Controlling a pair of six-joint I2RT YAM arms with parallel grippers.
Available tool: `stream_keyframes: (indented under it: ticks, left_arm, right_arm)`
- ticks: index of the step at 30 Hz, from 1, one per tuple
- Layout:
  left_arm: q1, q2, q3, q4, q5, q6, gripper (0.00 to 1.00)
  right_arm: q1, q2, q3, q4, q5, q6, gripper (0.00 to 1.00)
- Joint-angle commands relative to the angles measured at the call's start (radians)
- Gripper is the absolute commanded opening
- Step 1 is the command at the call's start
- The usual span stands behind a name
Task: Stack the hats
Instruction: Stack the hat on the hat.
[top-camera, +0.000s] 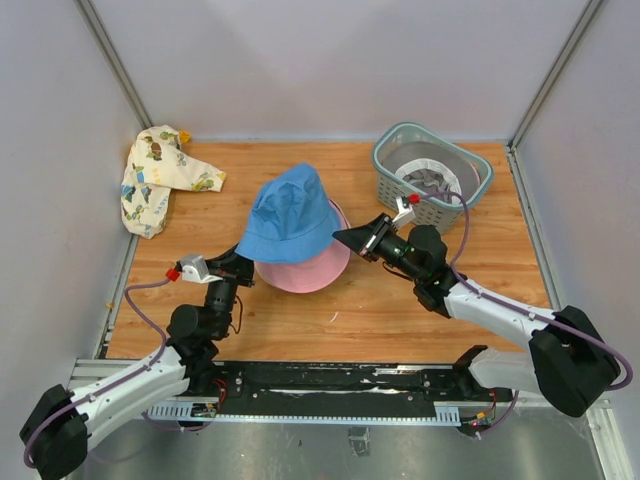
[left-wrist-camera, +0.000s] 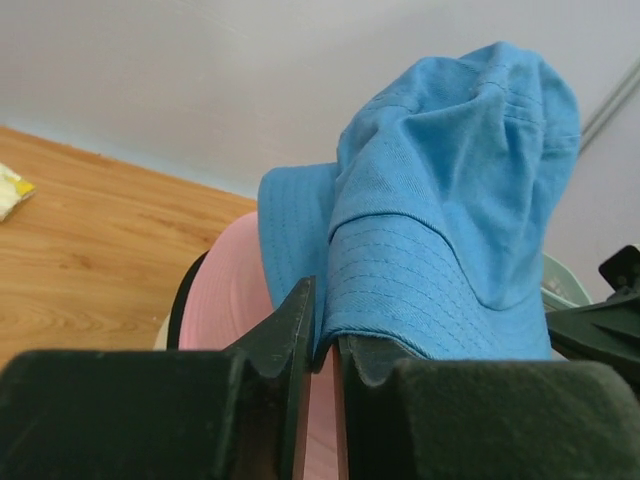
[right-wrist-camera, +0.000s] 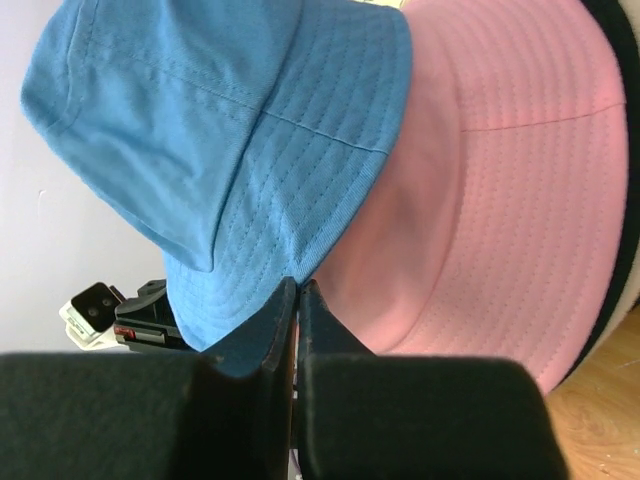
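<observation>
Teal-blue fabric bucket hat (top-camera: 290, 212): looks soft, light, floppy; sags over pink fabric bucket hat (top-camera: 305, 272). Left gripper (left-wrist-camera: 322, 332) and right gripper (right-wrist-camera: 297, 292) each pinch opposite brim edges, likely the best hold.

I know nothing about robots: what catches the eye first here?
A bright blue bucket hat mid-table, its brim pinched on either side by the left claw and the right claw, held over a pink hat. A slatted basket sits back right, a crumpled cartoon-print cloth back left.
</observation>
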Motion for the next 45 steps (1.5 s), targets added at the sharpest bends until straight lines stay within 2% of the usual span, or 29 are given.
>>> stream_keyframes:
  ticks: [1,9,17,23,29,35,40,42,45]
  left_arm:
    - [-0.025,-0.008,-0.190,-0.058,-0.161,-0.054,0.18]
    - [-0.029,-0.040,-0.149,-0.238,-0.280,-0.287,0.33]
    - [-0.029,-0.078,-0.046,-0.601,-0.338,-0.596,0.43]
    - [-0.029,-0.160,-0.041,-0.657,-0.317,-0.708,0.54]
    - [-0.029,-0.262,-0.031,-0.649,-0.286,-0.732,0.65]
    - [-0.029,-0.297,0.031,-0.643,-0.289,-0.683,0.80]
    - [-0.025,-0.261,0.088,-0.646,-0.265,-0.660,0.83]
    - [-0.014,-0.244,0.136,-0.733,-0.266,-0.695,0.83]
    - [0.027,-0.193,0.266,-0.991,-0.271,-0.814,0.83]
  right_arm:
    - [-0.042,-0.021,-0.037,0.033,-0.020,0.003,0.01]
    - [-0.071,-0.016,-0.051,0.040,-0.055,-0.011,0.00]
    - [-0.086,0.012,-0.048,0.048,-0.093,-0.036,0.01]
    - [-0.088,0.031,-0.026,0.023,-0.122,-0.077,0.00]
    - [-0.093,0.038,0.012,-0.065,-0.139,-0.179,0.00]
    - [-0.106,0.024,0.033,-0.135,-0.131,-0.246,0.00]
    - [-0.110,0.026,0.063,-0.176,-0.139,-0.277,0.01]
    - [-0.111,0.028,0.073,-0.187,-0.139,-0.286,0.01]
    - [-0.114,0.033,0.086,-0.202,-0.142,-0.299,0.01]
